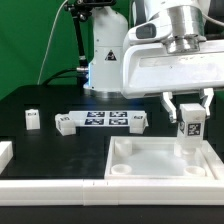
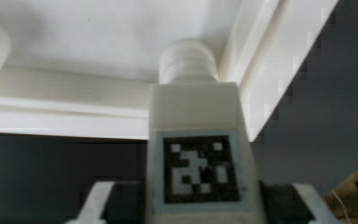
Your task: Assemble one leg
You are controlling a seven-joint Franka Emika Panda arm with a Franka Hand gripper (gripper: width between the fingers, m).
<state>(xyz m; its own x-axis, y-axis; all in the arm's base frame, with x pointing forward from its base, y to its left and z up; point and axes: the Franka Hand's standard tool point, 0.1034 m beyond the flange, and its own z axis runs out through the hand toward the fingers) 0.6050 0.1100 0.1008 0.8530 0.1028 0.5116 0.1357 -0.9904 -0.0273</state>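
Pinching the leg (image 1: 190, 127) (image 2: 197, 120) between the fingers (image 1: 208, 103) (image 2: 101, 205), one pressed to each side, near its upper end. Holding it upright over the tray (image 1: 150, 172) (image 2: 87, 95), at the near corner toward the exterior view's right, with the tag facing the exterior camera. From the wrist, lined up with its narrower round tip at the raised round socket in that corner; touching or just short of it, cannot tell.

Farther back on the dark bench (image 1: 40, 100), apart from the tray: the marker board (image 1: 100, 120), lying flat. Just beside its end on the exterior view's right, a small white block (image 1: 138, 121); at its other end, a second block (image 1: 66, 124); standing alone farther toward the exterior view's left, a third block (image 1: 33, 119). At the near edge on that side, part of a white piece (image 1: 5, 152), cut off by the frame.
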